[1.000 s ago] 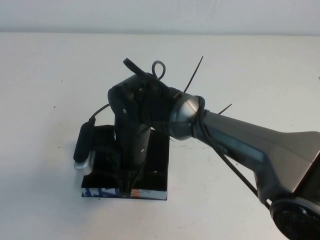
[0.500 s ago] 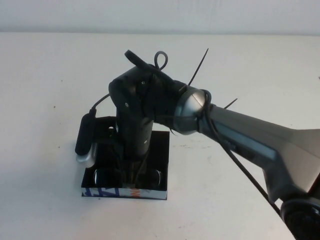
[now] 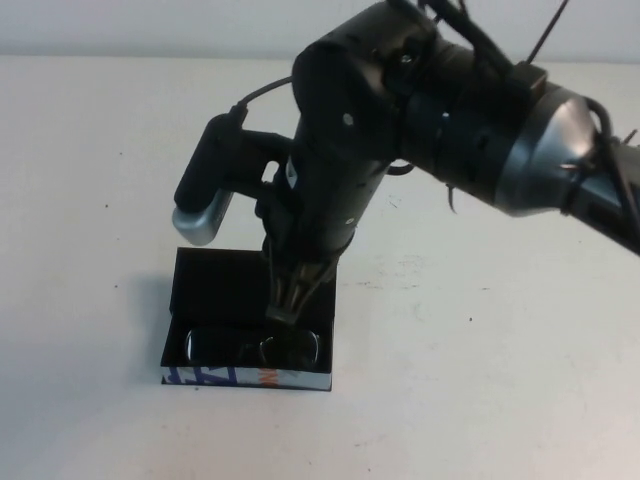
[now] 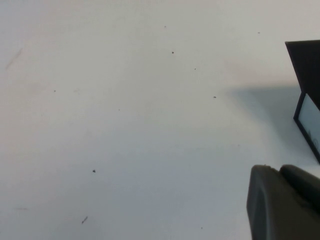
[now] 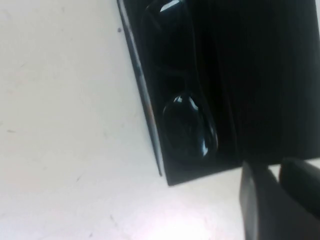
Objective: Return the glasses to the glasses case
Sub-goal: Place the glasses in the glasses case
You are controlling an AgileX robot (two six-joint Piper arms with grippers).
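The glasses case (image 3: pixel 212 284) lies open at the table's front left, lid flat behind, patterned front side toward me. The dark-framed glasses (image 3: pixel 252 347) lie inside along the front wall. My right gripper (image 3: pixel 287 312) points down well above the case's right half, apart from the glasses, fingers together and empty. In the right wrist view the glasses (image 5: pixel 187 125) sit in the case (image 5: pixel 250 75), with the right gripper (image 5: pixel 276 172) over its edge. My left gripper (image 4: pixel 277 170) is out of the high view; its wrist view shows it shut over bare table, the case (image 4: pixel 306 65) at the side.
The right arm's bulky wrist and camera housing (image 3: pixel 205 195) hang over the middle of the table (image 3: pixel 480 380). The pale tabletop spreads open to the right and front of the case.
The right arm has lifted up and back from the case; its gripper, low inside the case before, now hangs above it. The glasses stay in the case.
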